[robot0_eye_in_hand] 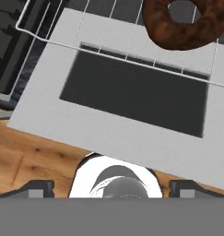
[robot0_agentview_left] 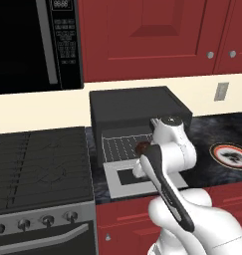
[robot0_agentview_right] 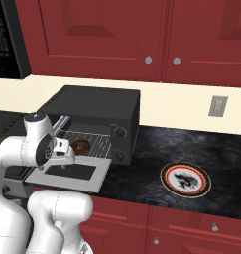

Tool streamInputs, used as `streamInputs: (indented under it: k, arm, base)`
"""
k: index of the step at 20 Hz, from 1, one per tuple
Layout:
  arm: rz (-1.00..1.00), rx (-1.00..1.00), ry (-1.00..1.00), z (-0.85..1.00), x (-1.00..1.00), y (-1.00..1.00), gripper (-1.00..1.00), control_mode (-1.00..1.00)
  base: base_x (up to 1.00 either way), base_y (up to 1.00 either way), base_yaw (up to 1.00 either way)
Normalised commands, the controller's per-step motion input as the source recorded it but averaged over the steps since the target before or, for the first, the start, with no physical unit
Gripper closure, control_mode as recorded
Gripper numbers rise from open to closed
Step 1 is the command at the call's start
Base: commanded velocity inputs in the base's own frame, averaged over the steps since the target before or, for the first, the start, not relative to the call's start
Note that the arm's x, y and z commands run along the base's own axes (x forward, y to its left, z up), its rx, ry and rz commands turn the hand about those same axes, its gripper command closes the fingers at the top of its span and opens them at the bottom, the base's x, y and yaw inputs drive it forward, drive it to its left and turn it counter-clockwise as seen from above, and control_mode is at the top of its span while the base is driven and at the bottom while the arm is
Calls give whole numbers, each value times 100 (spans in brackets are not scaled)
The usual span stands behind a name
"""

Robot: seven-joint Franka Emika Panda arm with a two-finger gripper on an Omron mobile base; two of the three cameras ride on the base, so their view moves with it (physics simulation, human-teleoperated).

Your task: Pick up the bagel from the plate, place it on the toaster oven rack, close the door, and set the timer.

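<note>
The brown bagel lies on the wire rack, which is pulled out of the black toaster oven. The door hangs open and flat in front of it, dark window facing up. My gripper hovers over the door, just short of the bagel, open with nothing between its fingers. The plate sits bare on the dark counter to the right.
A stove with dark grates stands left of the oven, and a black microwave hangs above it. Red cabinets run overhead. Two knobs sit on the oven's right front. Wooden floor shows below the door.
</note>
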Motion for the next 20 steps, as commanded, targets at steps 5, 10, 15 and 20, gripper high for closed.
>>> streamInputs:
  k: [5,10,15,20]
  arm:
    - [-12,3,0,-13,5,0,-100,-100]
    - [-11,2,0,-8,23,4,-100,-100]
    - [-11,0,0,0,41,10,-100,-100]
    - [-9,0,0,-9,43,4,-100,-100]
  base:
    - [0,0,0]
    - [0,0,0]
    - [0,0,0]
    - [0,0,0]
